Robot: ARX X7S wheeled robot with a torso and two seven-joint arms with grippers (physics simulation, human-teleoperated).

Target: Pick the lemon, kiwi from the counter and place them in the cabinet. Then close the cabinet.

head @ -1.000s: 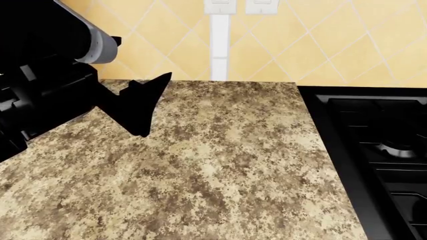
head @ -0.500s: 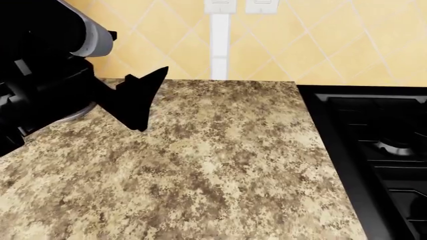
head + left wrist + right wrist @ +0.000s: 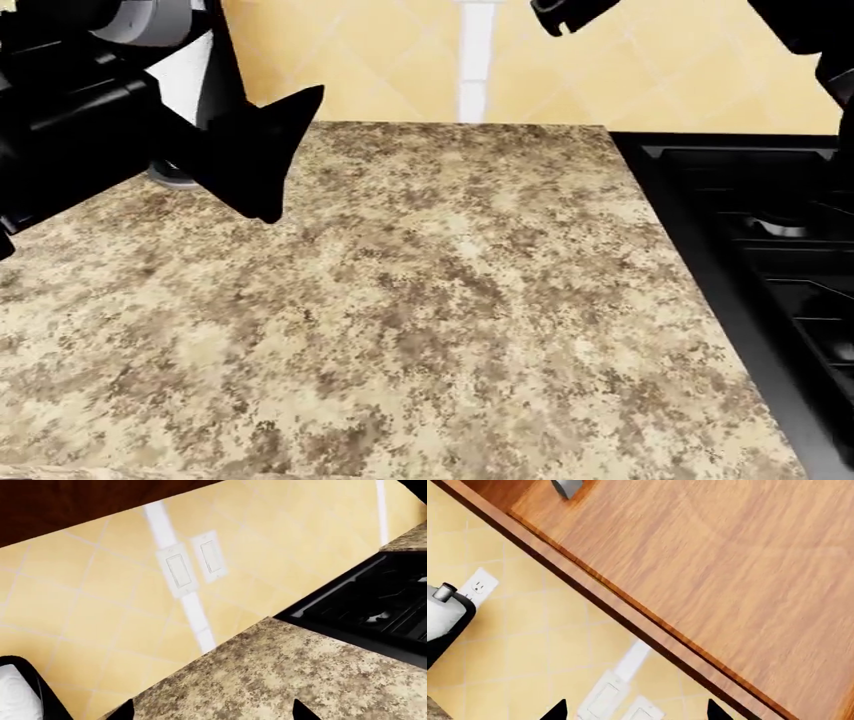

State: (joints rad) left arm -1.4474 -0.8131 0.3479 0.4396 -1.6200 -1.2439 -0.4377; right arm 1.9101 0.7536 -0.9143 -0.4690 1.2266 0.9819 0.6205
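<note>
The lemon and the kiwi show in no view. The speckled granite counter [image 3: 441, 300] fills the head view and also shows in the left wrist view [image 3: 280, 670]. My left gripper [image 3: 283, 150] hovers over the counter's back left part. In its wrist view it [image 3: 213, 712] is open and empty, with bare granite between the fingertips. My right gripper [image 3: 567, 14] is raised at the head view's top edge. In its wrist view it [image 3: 635, 711] is open and empty, facing the wall below a wooden cabinet [image 3: 707, 570] with a grey handle [image 3: 567, 487].
A black stove [image 3: 761, 240] borders the counter on the right. A paper towel roll on a stand [image 3: 187, 75] stands at the back left, behind my left arm. Yellow tiled backsplash with wall switches [image 3: 193, 565] runs behind the counter.
The head view has shifted, so the counter's back edge sits higher in the picture. My right arm has come into view at the top right. My left gripper sits higher in view, and the paper towel roll now shows.
</note>
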